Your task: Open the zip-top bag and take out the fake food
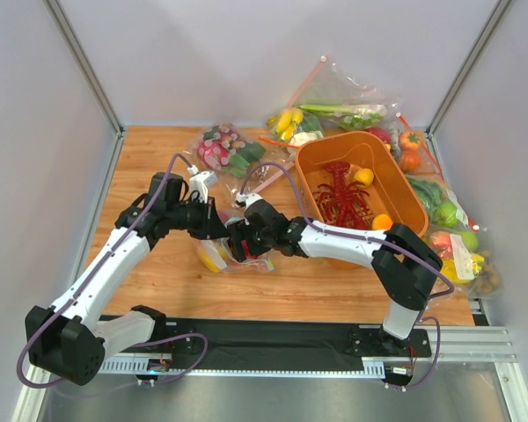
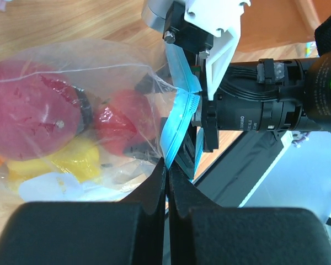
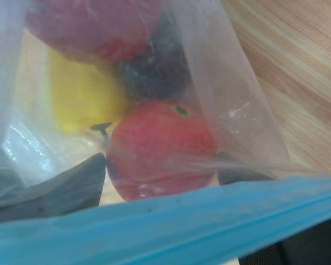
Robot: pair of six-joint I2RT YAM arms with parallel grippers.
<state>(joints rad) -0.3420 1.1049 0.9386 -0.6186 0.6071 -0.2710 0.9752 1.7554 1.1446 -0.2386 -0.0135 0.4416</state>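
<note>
1. Left wrist view: left gripper (image 2: 166, 165) is clamped tight on the teal strip (image 2: 179, 118) at one end of the bag (image 2: 121, 61) mouth.
2. Top view: the bag lies on the table (image 1: 158, 158), front-centre between the arms and left of the orange bin (image 1: 334, 139). The right gripper (image 1: 240, 242) meets it from the other side.
3. Right wrist view: its fingers (image 3: 66, 190) look spread, dim through the film, and the strip runs across the bottom of the frame. I cannot tell whether they pinch any film.
4. The fruit (image 3: 163, 152) is all inside the bag: red, yellow and one dark, packed just behind the strip.
5. Step in hand, as I judge it: reaching into the open mouth with the right gripper for the red fruit. The strip's lips look parted beside the right gripper; how far is unclear.
6. Next move calls for the left to anchor its lip while the right closes on the red fruit and draws it out. The film is slack, so a slip is likely.
</note>
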